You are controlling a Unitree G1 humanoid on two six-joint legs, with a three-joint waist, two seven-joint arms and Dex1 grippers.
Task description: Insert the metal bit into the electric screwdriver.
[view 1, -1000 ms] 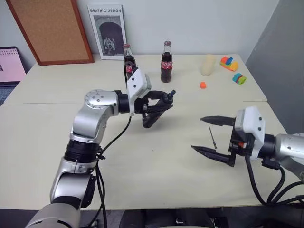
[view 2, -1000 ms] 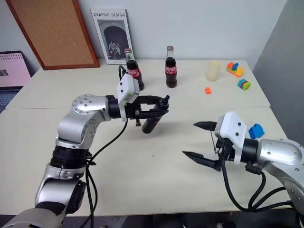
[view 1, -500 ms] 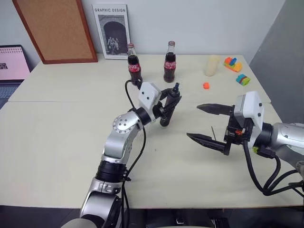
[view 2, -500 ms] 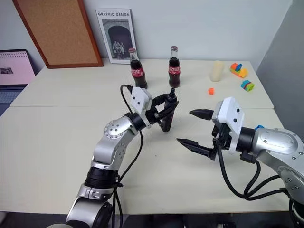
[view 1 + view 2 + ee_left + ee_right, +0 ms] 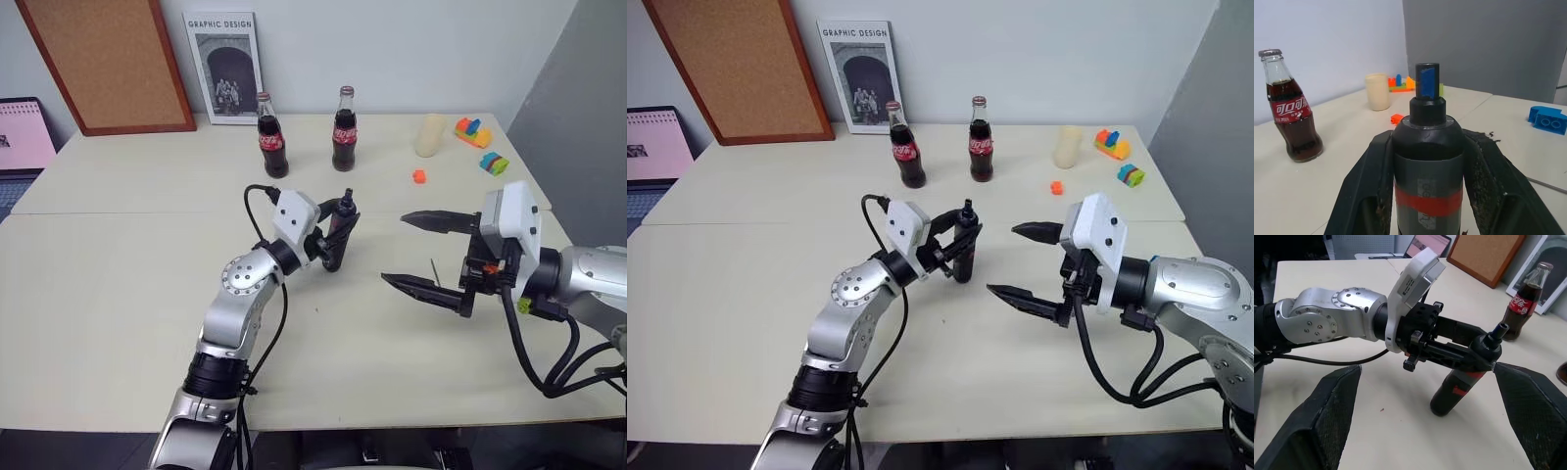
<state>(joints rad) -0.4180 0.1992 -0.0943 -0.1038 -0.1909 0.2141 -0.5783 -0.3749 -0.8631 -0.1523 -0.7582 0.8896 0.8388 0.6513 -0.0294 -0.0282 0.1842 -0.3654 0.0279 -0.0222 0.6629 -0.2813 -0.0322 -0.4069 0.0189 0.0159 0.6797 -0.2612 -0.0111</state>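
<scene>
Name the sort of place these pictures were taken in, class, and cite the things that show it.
Probably an office or study room: a corkboard and a Graphic Design book lean on the wall behind a pale table, with a laptop alongside.

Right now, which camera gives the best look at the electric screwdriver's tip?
The left wrist view: the electric screwdriver fills the centre, blue-lined tip socket facing the camera, clamped in the left gripper. The right wrist view shows its whole length side-on. Both eye views show it small.

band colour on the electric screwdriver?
Red, on the electric screwdriver held by the left gripper; clearest in the left wrist view.
</scene>
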